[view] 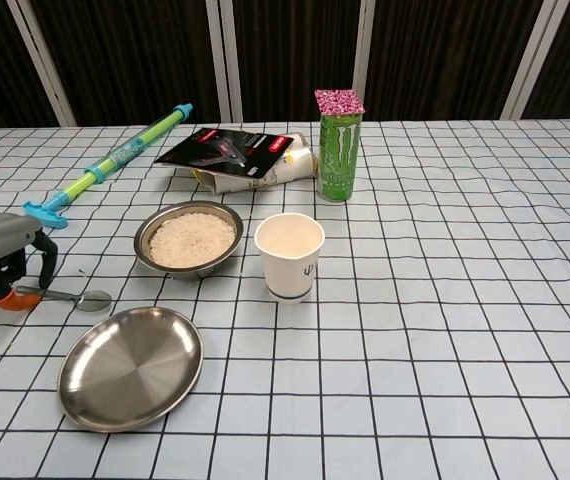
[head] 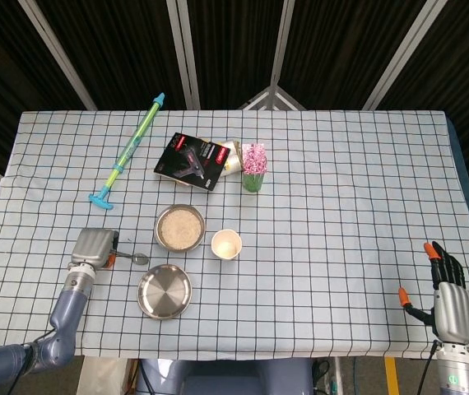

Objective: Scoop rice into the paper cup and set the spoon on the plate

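The metal spoon (view: 77, 297) lies flat on the checked cloth, its bowl (head: 139, 259) pointing right, left of the steel plate (view: 130, 367). My left hand (view: 0, 262) sits low over the spoon's handle, a dark finger and the orange thumb tip on either side of it, and the handle end shows between them. The rice bowl (view: 188, 238) stands just behind, with the white paper cup (view: 289, 255) to its right. My right hand (head: 452, 300) is held above the near right table edge, fingers spread, holding nothing.
A green can (view: 337, 150) with a pink top, a black box (view: 227, 152) and a long green-blue water squirter (view: 115, 158) lie behind the bowl. In the head view the plate (head: 164, 290) sits close to the table's near edge.
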